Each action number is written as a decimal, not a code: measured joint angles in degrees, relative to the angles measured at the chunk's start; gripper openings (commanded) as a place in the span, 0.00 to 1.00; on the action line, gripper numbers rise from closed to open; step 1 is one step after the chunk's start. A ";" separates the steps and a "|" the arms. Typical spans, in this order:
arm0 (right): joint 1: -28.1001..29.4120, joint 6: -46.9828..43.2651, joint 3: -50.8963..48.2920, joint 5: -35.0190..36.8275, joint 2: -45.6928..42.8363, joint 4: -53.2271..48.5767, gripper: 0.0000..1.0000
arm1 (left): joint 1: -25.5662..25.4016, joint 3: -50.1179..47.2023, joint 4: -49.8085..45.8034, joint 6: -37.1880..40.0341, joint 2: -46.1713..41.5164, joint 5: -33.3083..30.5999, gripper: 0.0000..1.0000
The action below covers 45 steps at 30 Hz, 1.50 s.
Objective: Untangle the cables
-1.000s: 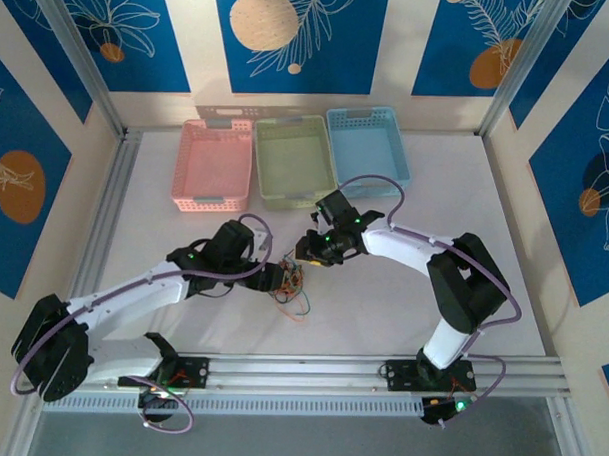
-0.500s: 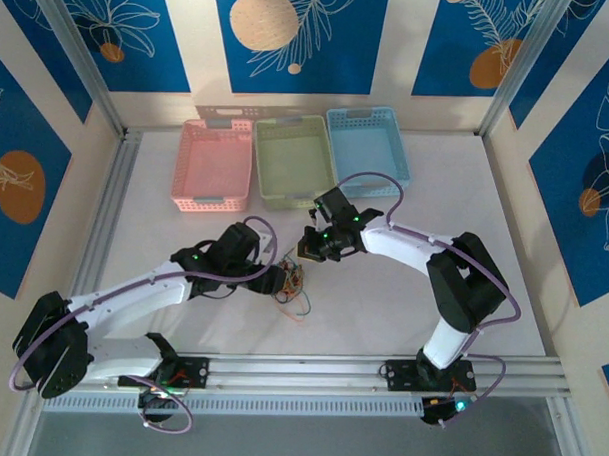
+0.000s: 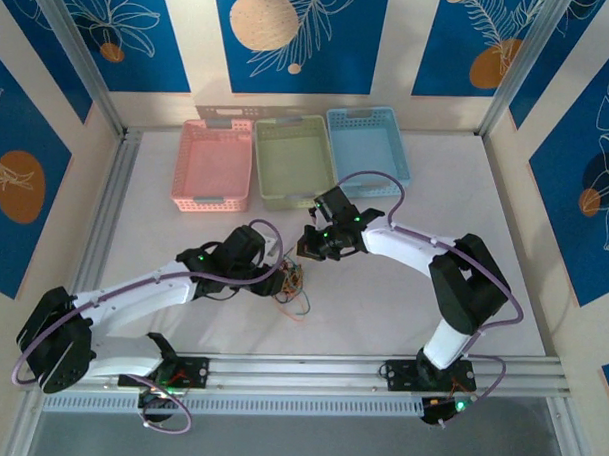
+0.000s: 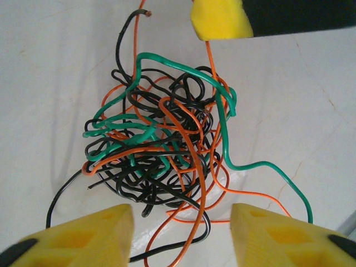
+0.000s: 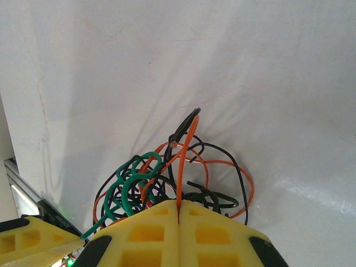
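Wires in one knot, pulling only just begun

The clump of thin orange, green and black wires (image 3: 292,285) lies tangled in the middle of the white table (image 3: 402,291); nothing is freed yet. The right gripper (image 5: 179,207) pinches one orange wire (image 5: 182,167) tight. The left gripper (image 4: 181,222) is partly open at the clump, holding nothing. A second ago the left gripper sat in about the same place.

Noted glossy plastic sheathing on cables (image 4: 161,144); smooth, faintly shiny table (image 4: 50,67); matt yellow plastic fingers (image 4: 83,239); perforated plastic baskets (image 3: 210,200); matt metal rail (image 3: 310,366).
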 measured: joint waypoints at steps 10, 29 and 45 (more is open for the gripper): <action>0.00 0.00 -0.63 -0.02 -0.15 0.83 0.00 | -0.07 0.00 -0.17 0.09 0.15 -1.92 0.26; -0.31 -0.24 -2.25 -1.09 -1.62 2.54 0.00 | -0.13 -0.57 -0.72 -0.28 1.25 -4.66 0.05; -10.49 -5.49 -10.16 -1.62 -17.07 0.57 0.00 | -0.13 -2.84 -7.61 -2.58 -12.04 -15.89 0.00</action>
